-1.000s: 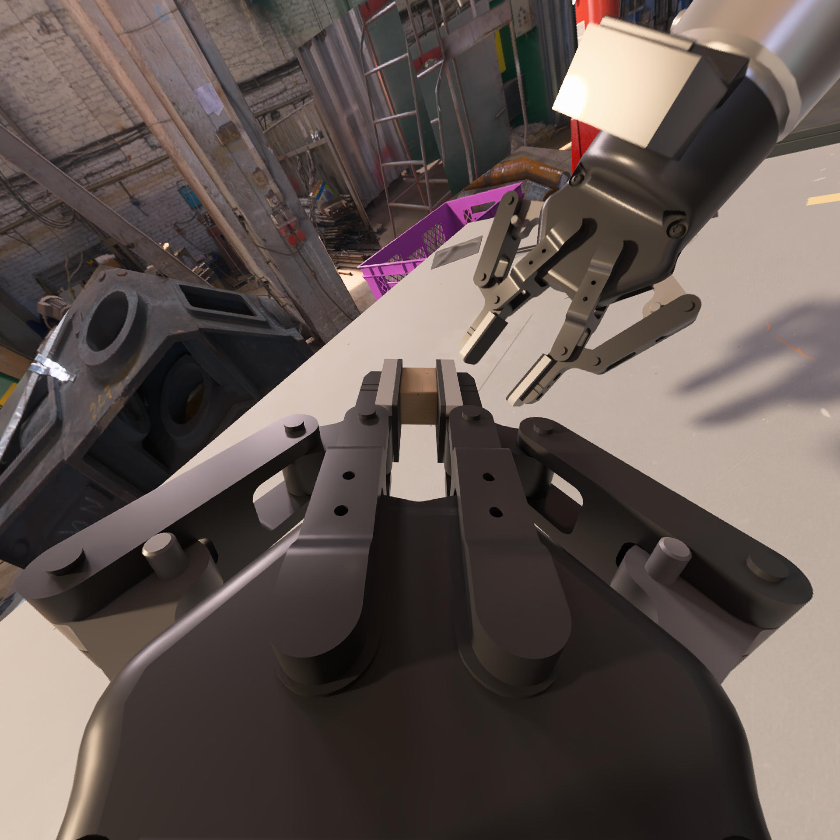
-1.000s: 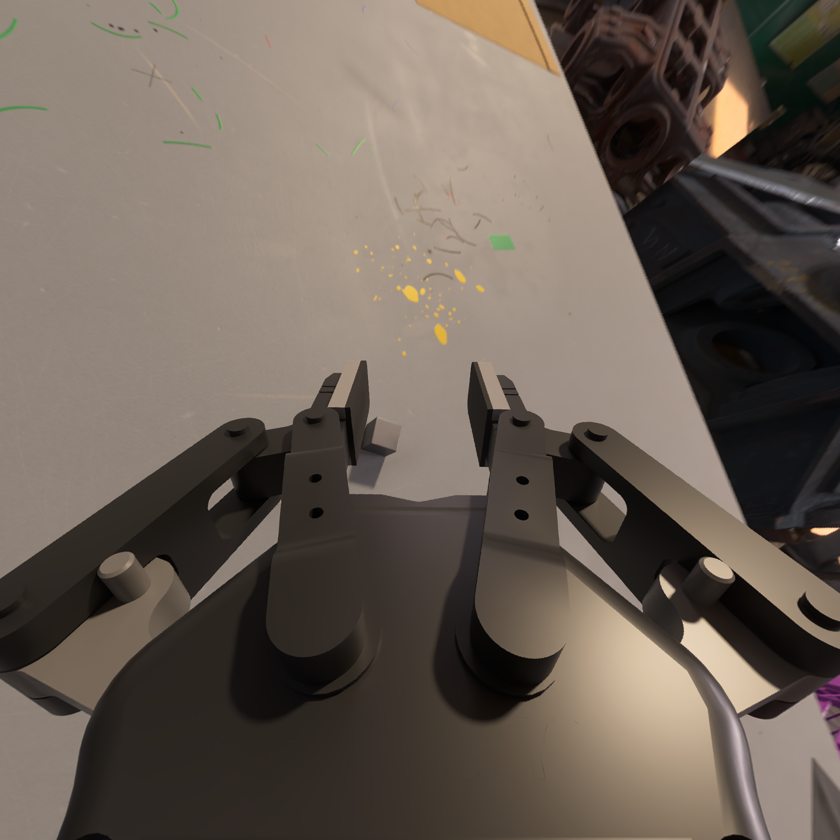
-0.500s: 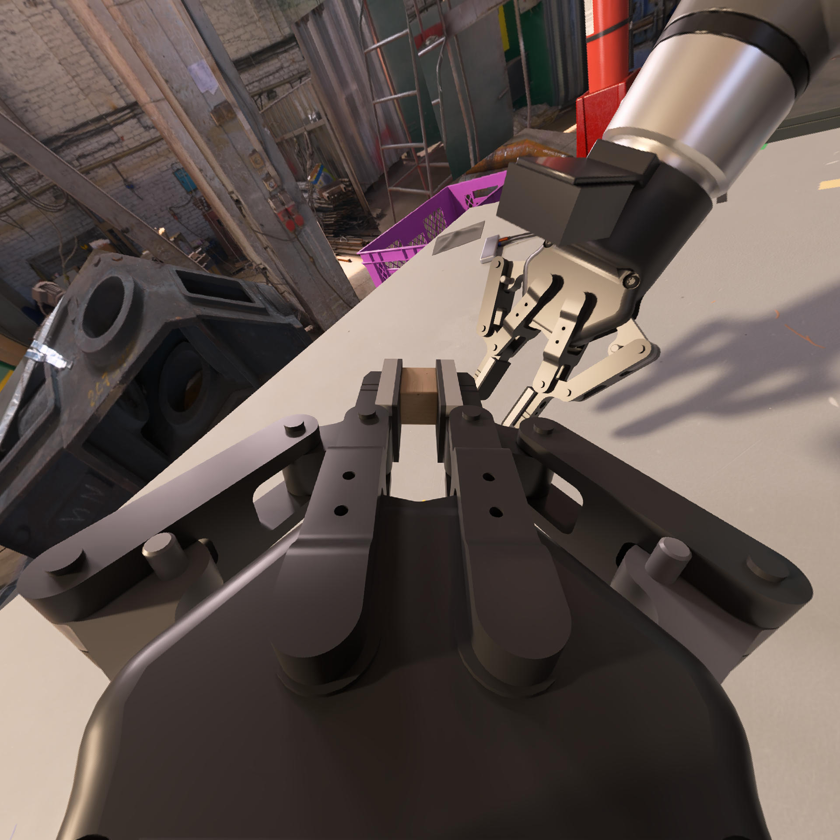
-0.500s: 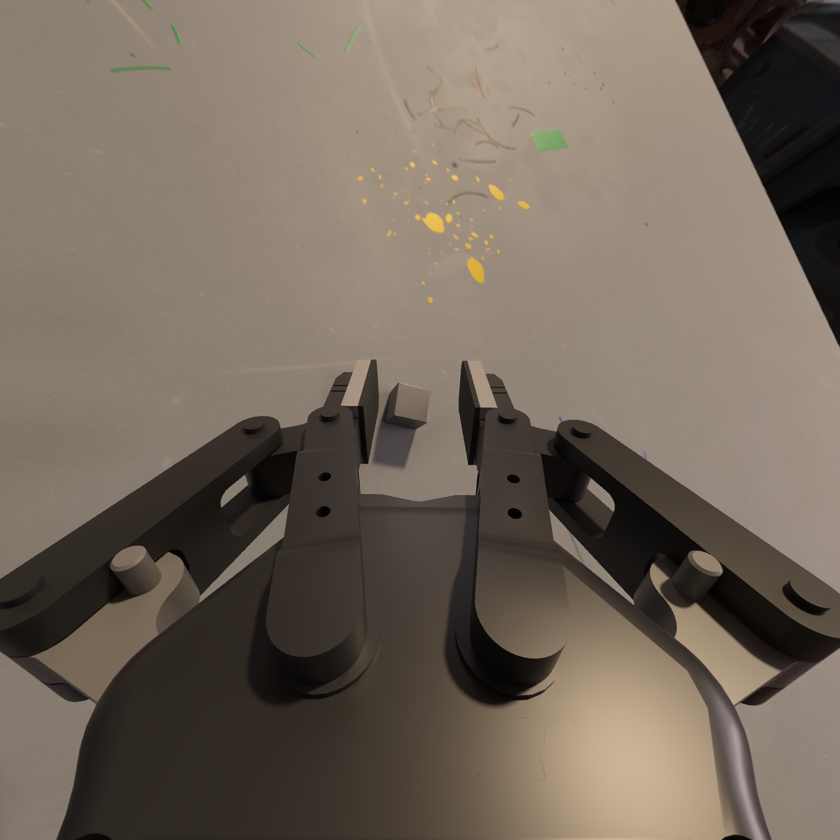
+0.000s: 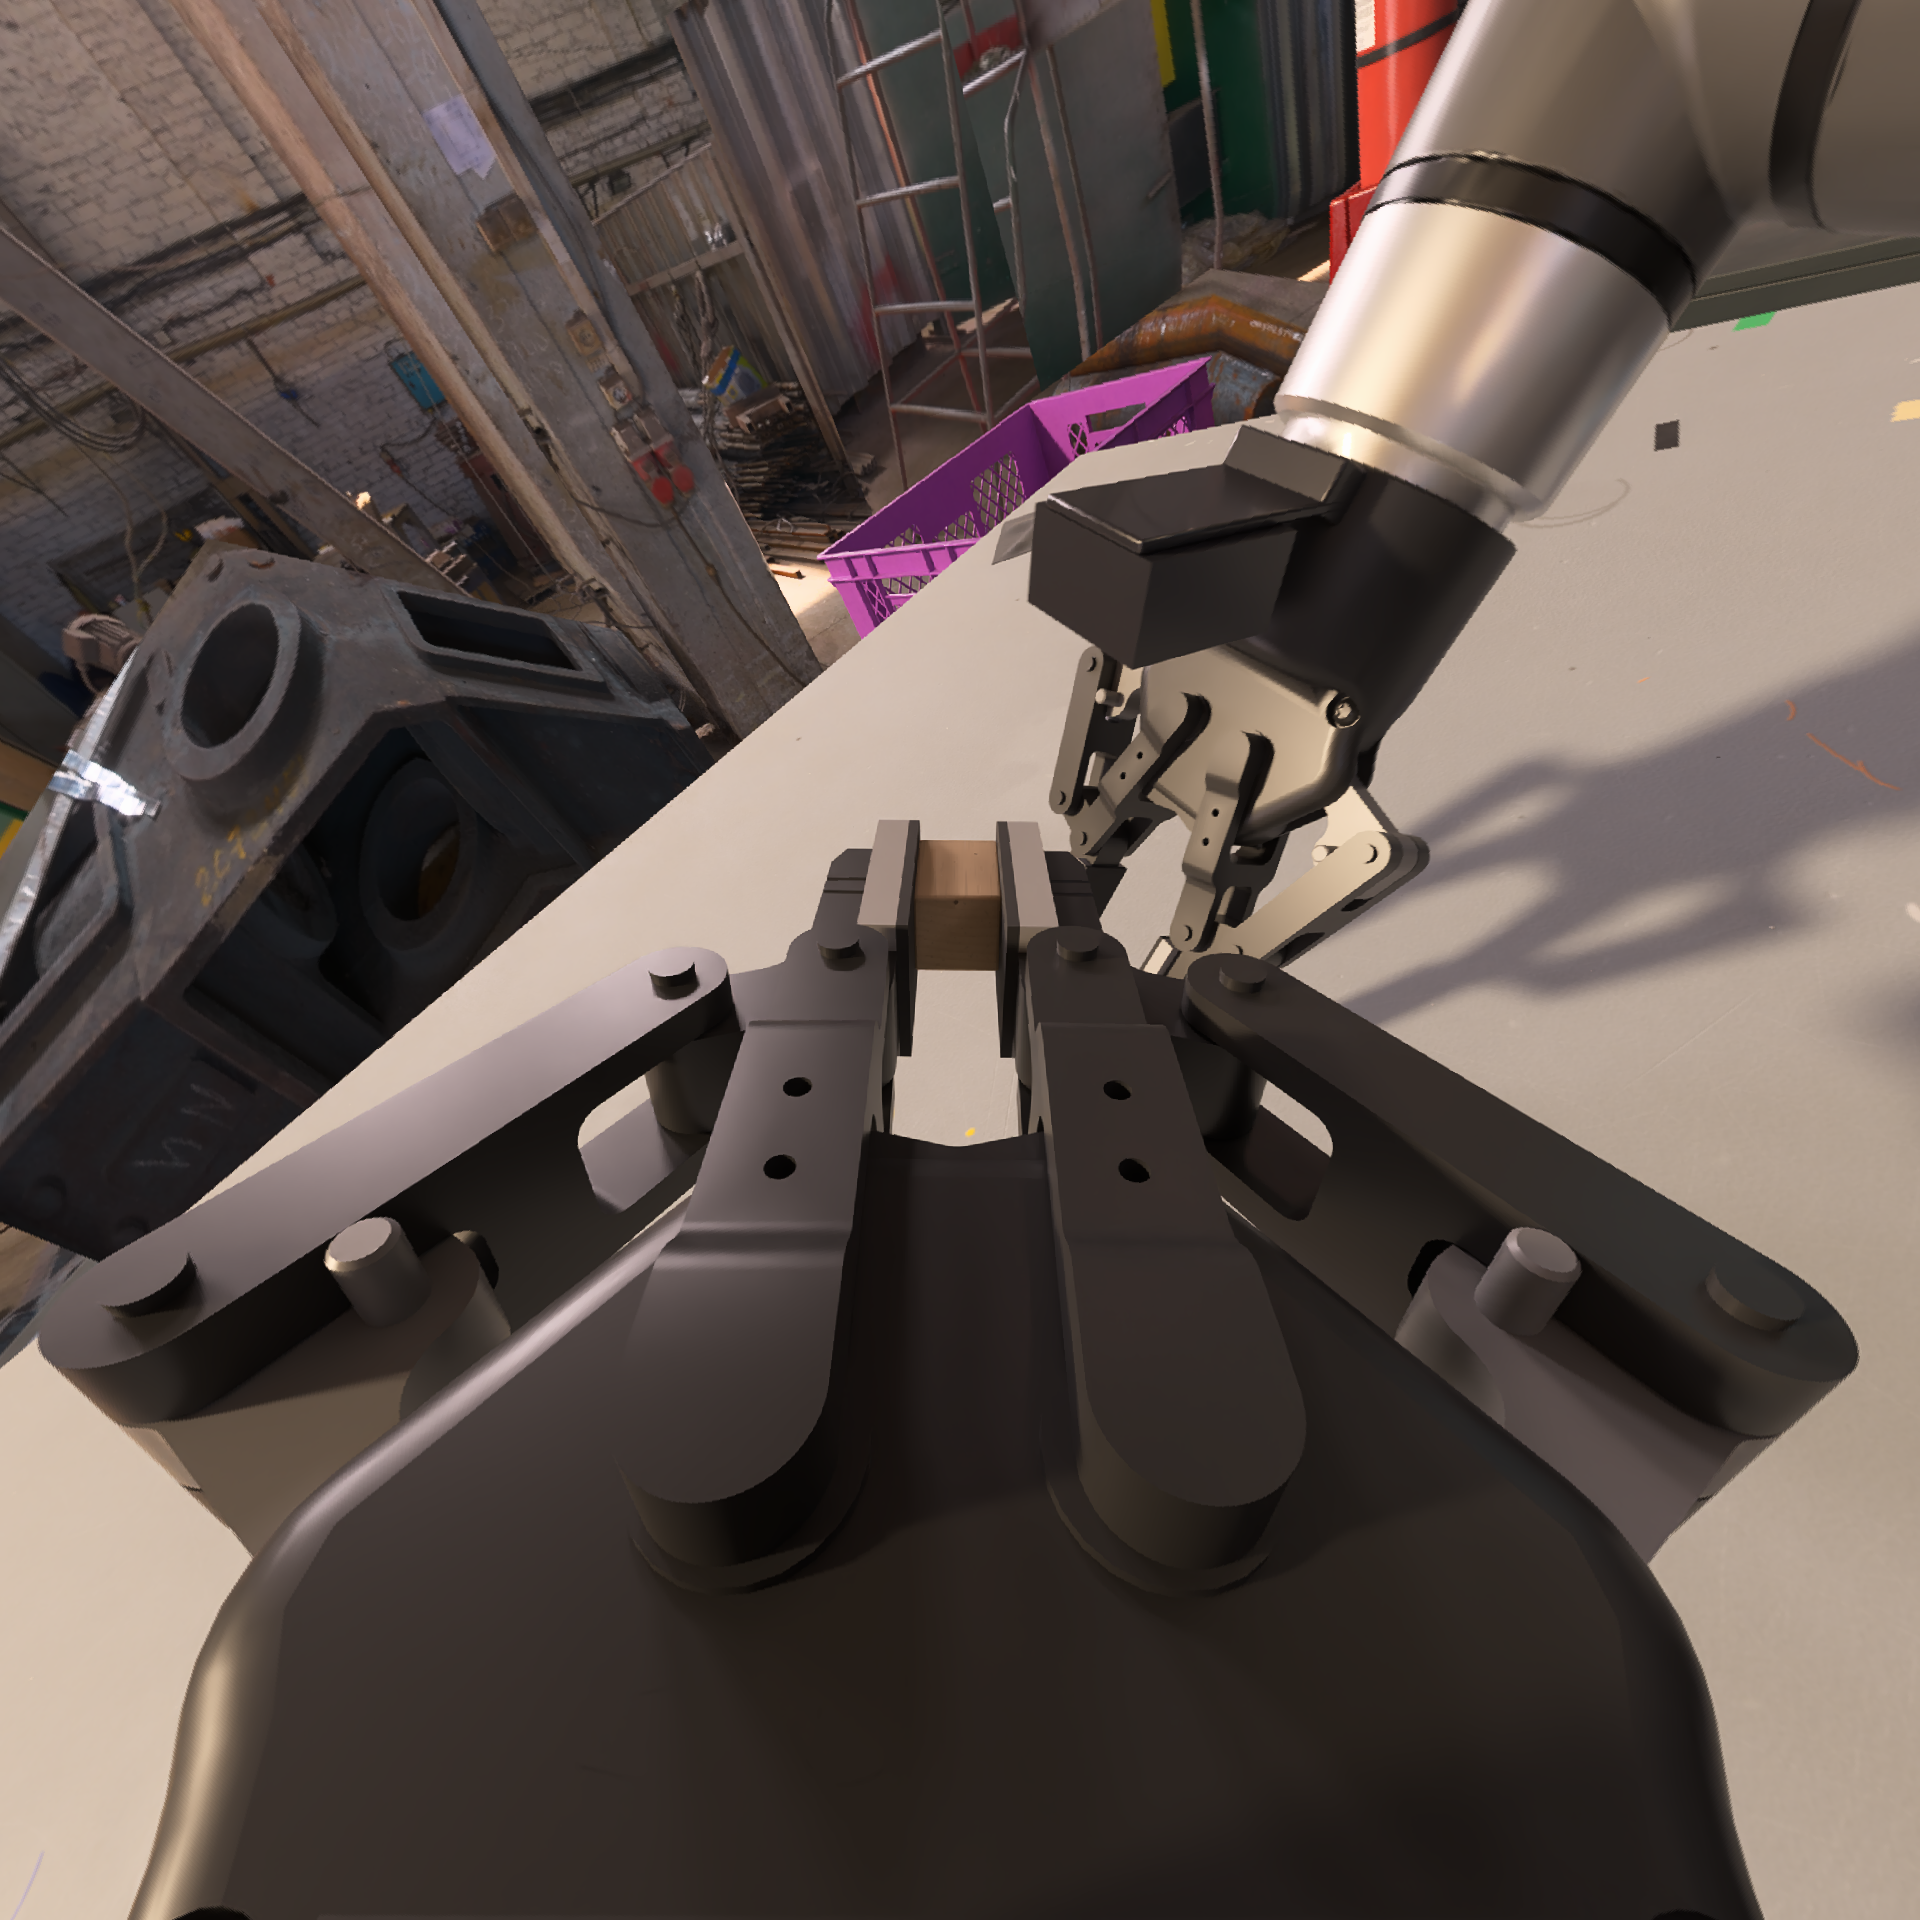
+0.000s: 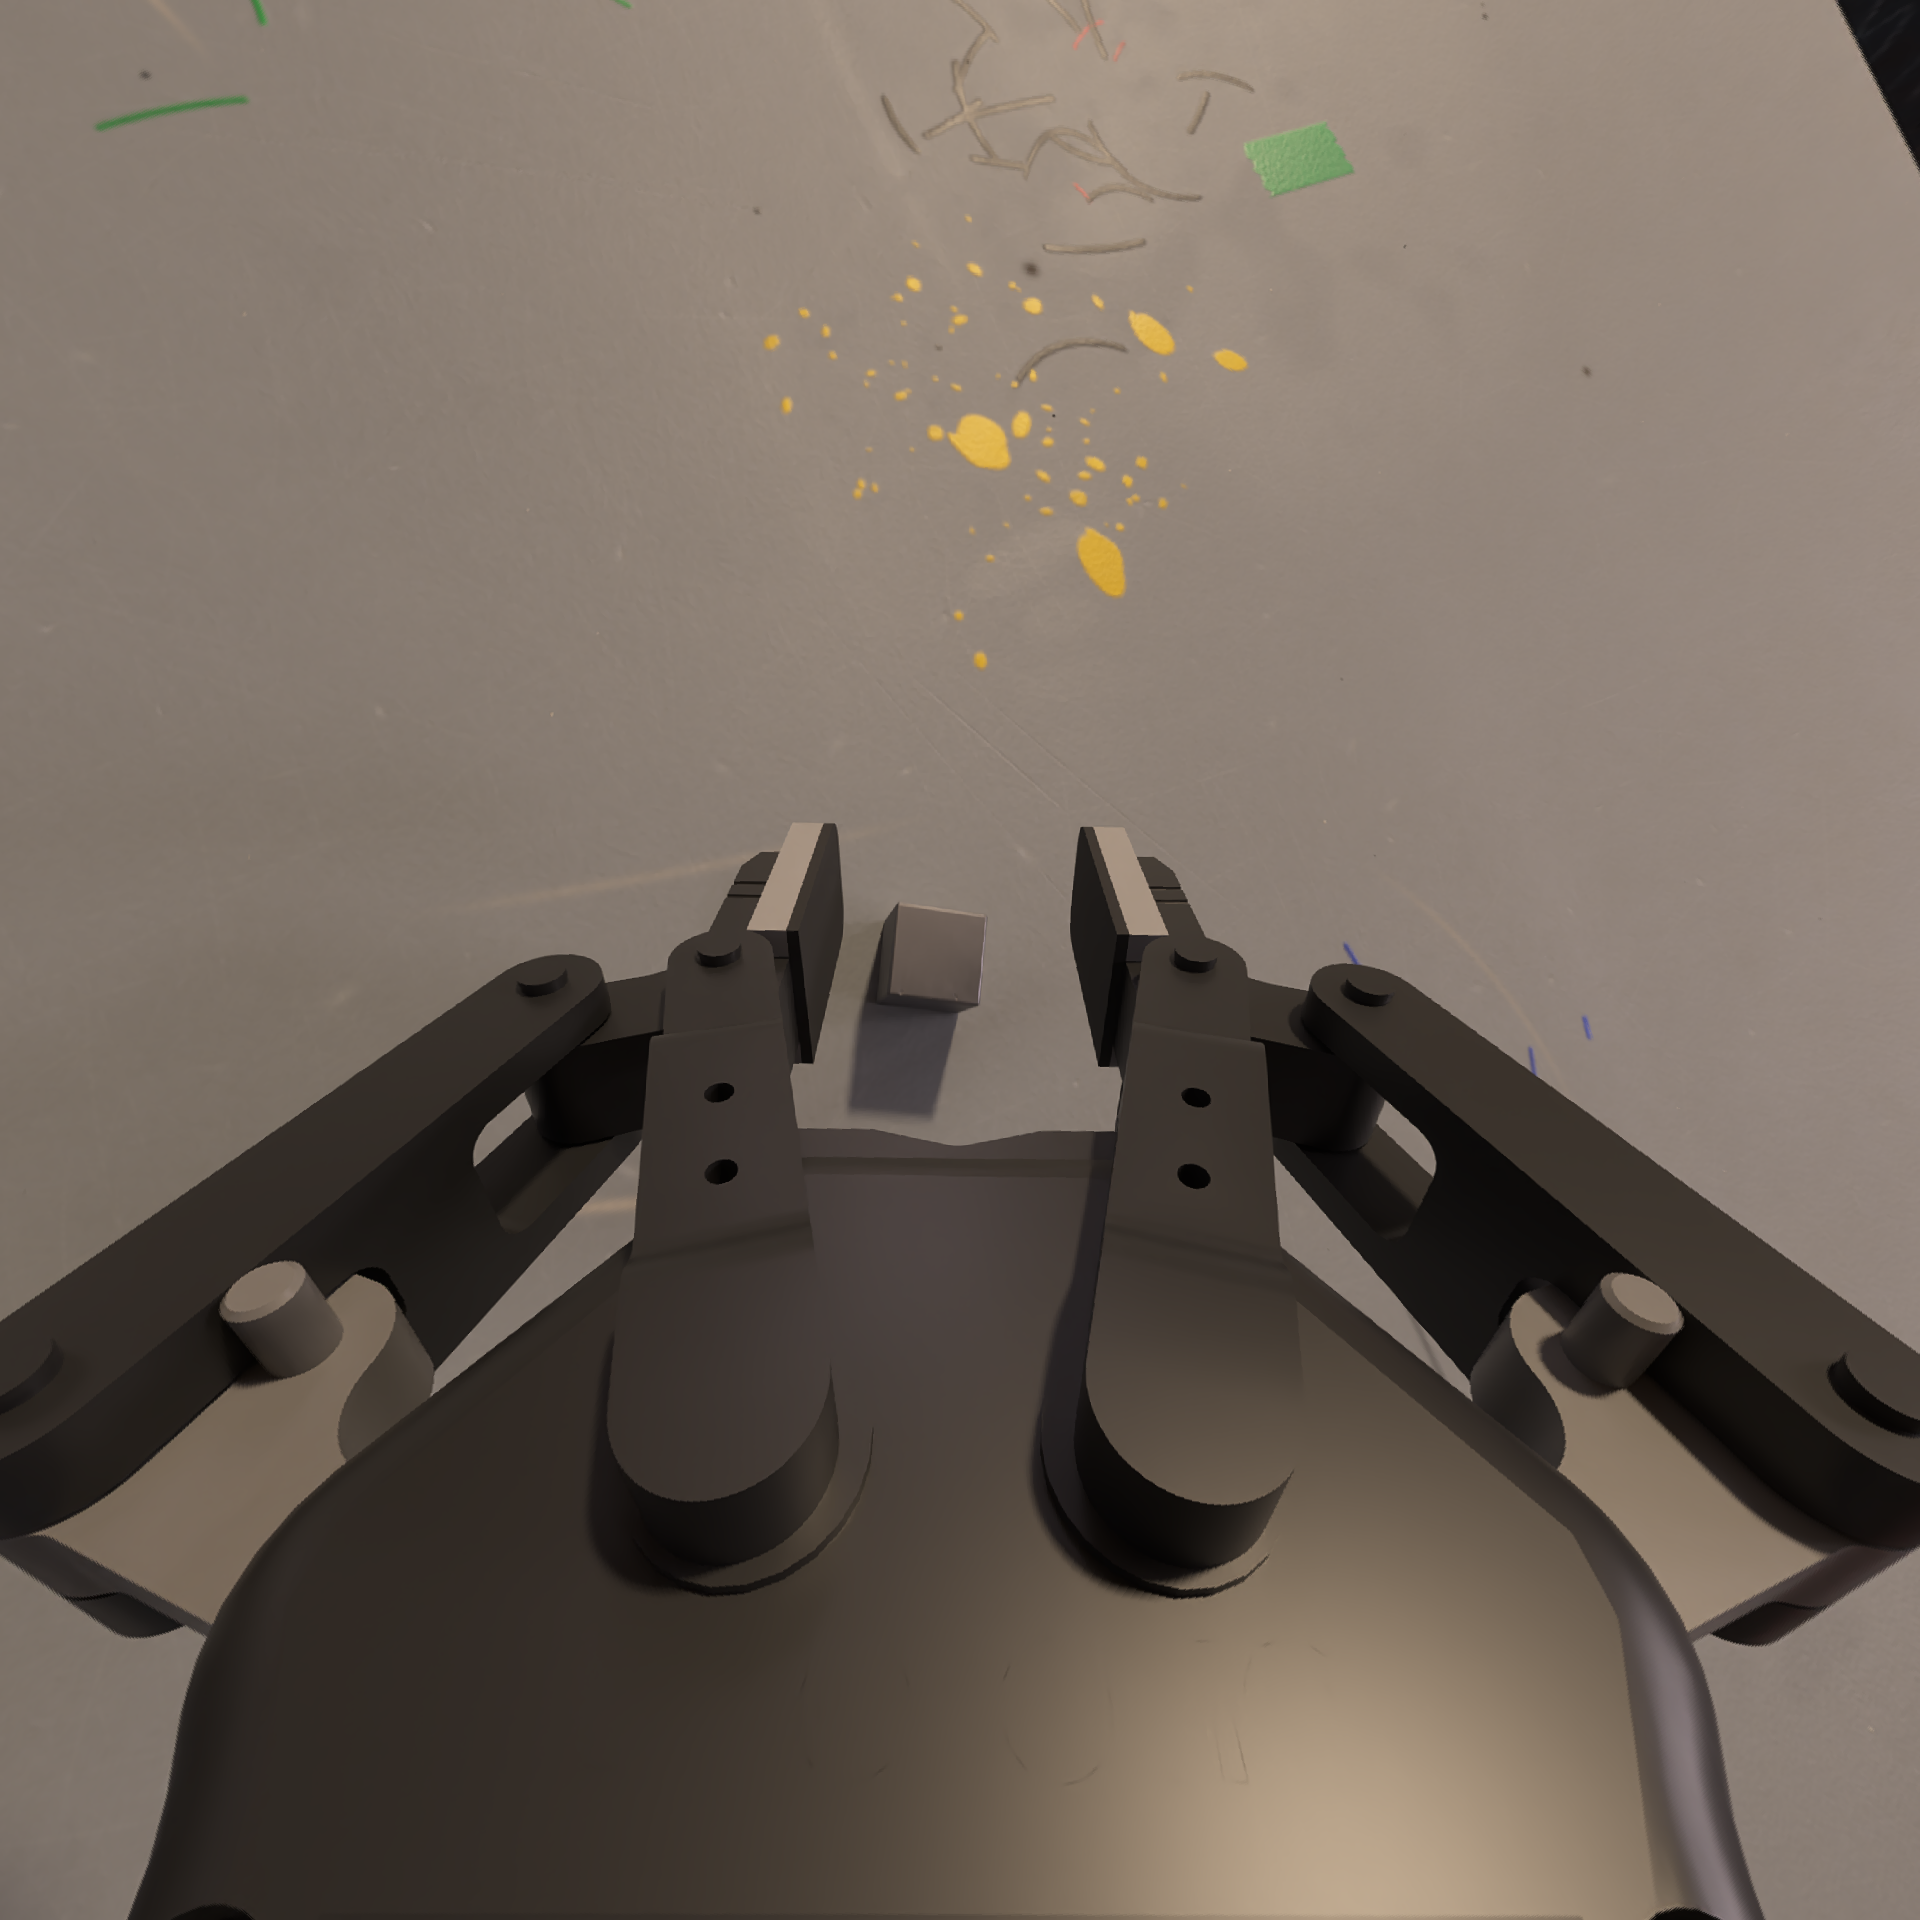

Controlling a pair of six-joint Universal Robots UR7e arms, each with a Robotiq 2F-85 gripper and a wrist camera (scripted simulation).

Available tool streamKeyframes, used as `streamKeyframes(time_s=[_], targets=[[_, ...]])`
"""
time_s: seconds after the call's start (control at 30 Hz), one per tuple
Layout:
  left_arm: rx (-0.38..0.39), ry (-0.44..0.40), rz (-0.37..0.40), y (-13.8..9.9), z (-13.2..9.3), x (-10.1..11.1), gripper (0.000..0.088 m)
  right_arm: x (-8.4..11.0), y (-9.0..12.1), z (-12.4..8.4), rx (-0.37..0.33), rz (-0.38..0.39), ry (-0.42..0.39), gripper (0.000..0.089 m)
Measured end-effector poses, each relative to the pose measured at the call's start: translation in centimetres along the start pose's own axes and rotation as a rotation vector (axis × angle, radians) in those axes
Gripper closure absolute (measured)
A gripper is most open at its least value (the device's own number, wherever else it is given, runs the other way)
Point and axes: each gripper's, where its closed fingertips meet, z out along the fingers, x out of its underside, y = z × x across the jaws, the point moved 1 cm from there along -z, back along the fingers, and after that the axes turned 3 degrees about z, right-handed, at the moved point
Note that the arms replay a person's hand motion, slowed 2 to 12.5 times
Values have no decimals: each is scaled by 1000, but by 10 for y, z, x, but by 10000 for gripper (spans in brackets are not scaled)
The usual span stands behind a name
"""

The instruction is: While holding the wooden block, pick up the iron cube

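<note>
My left gripper (image 5: 957, 899) is shut on a small tan wooden block (image 5: 957, 902) and holds it above the grey table (image 5: 1558, 1091). A small grey iron cube (image 6: 932, 956) sits on the table in the right wrist view. My right gripper (image 6: 954, 914) is open, with one finger on each side of the cube, apart from it. The cube lies nearer the left finger. In the left wrist view the right gripper (image 5: 1153, 935) points down at the table just behind my left fingers; the cube is hidden there.
Yellow paint spatter (image 6: 1039, 436), grey scratches and a green patch (image 6: 1297, 158) mark the table beyond the cube. A purple crate (image 5: 997, 509) and a dark cast machine housing (image 5: 312, 831) stand off the table's edge, which runs diagonally at the left.
My right gripper has come down and forward, and the cube still sits between its open fingers. My left gripper has held still with the wooden block.
</note>
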Motion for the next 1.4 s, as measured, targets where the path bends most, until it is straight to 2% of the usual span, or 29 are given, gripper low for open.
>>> streamKeyframes(time_s=[0.17, 0.47, 0.67, 1.07, 1.4], targets=[[-2, 2, -1, 1, 0, 0, 754, -4, -3, 9, -1, 8, 23, 489], [-2, 3, -7, 3, -1, 0, 754, -7, -8, 27, -15, -36, 86, 501], [-3, 3, -8, 4, -2, 0, 754, -6, -4, 43, -73, -44, 134, 525], [-6, -2, -6, 7, -4, -1, 754, -9, 0, 59, -175, -97, 174, 695], [-13, -13, -5, 11, -7, -4, 754, -15, 7, 63, -298, -236, 169, 701]])
